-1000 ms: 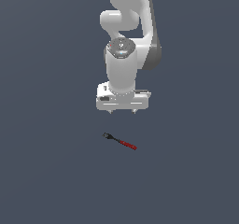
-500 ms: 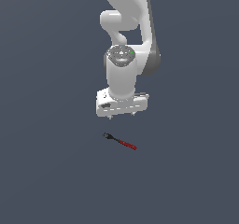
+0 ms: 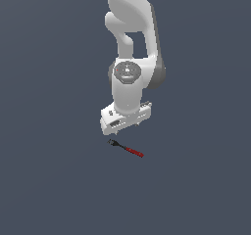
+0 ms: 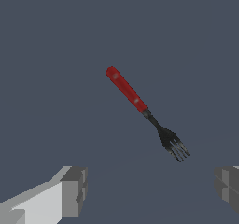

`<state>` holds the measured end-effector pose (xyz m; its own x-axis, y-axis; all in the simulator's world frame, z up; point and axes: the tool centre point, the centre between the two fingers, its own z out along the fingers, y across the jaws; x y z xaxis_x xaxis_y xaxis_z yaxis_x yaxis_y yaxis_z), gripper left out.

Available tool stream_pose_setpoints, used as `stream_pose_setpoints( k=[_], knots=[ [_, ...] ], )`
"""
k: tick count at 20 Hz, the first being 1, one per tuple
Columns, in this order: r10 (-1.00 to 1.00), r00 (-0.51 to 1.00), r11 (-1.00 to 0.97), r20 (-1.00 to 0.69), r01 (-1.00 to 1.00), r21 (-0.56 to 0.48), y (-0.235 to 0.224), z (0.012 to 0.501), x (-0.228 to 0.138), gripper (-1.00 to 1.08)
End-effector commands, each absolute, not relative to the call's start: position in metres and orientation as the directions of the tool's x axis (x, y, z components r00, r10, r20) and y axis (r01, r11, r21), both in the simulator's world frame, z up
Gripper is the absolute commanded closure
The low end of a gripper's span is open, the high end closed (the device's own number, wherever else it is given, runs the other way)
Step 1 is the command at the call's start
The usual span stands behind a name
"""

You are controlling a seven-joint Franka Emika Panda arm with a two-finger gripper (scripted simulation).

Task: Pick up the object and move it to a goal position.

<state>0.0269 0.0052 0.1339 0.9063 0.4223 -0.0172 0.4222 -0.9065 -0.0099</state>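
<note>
The arm reaches downward, its hand (image 3: 126, 127) spread wide apart.

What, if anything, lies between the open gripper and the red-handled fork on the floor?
Nothing visible does. The gripper hangs above the fork, jaws apart, with only bare grey surface around it; the wrist view shows the fork unobstructed between the fingertips.

Fork (image 3: 126, 149) lying flat (red handle, black prongs).

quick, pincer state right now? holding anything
Pincer: open, holding nothing; its fingers stand wide apart, and the fork lies free on the surface, not between them.
</note>
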Motion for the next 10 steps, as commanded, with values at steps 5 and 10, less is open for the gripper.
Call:
stream_pose_setpoints(
  k=[5, 10],
  knots=[
    [0.584, 0.812, -0.812, -0.015, 0.584, -0.006, 0.002, 0.114, 0.037, -0.92],
    [0.693, 0.721, -0.721, -0.013, 0.693, -0.004, 0.000, 0.098, 0.045, -0.92]
  ],
)
